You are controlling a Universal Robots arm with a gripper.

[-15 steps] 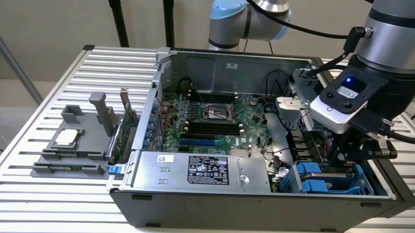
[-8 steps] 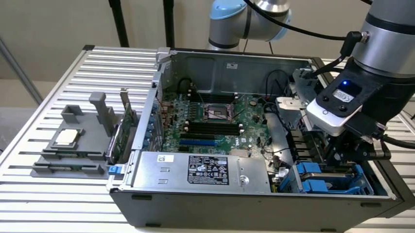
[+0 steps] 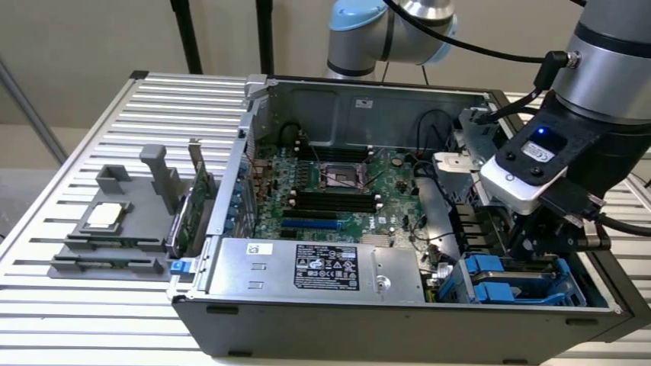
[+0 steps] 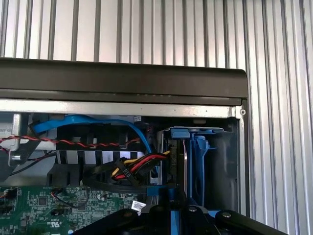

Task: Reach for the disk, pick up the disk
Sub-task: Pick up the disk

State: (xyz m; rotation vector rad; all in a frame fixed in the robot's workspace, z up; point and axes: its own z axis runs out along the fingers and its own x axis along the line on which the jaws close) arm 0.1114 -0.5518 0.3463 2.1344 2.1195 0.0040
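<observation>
1. While the gripper (image 3: 539,242) sits deep in the drive bay at the lower right of the exterior view, the disk (image 3: 505,279) stands on edge there in its blue rails, inside the computer case (image 3: 407,335) on the bench (image 3: 91,320).
2. Jaws look clenched on the disk's blue rail. In the wrist view a strip of blue shows between the dark jaws (image 4: 173,220), so the hold seems to be on plastic, not metal.
3. Risk one: a narrow pinch on a smooth rail could slip, and the disk (image 4: 183,161) would drop back into the bay.
4. Risk two: the red, yellow and black cable bundle (image 4: 137,164) runs right up to the disk's edge. If it is plugged in, a pull could strain the connector or stall the lift.
5. Risk three: tight quarters. The bay wall (image 4: 230,166) and the blue data cable (image 4: 98,122) lie close by, so any tilt could jam the rails or snag a loop.
</observation>
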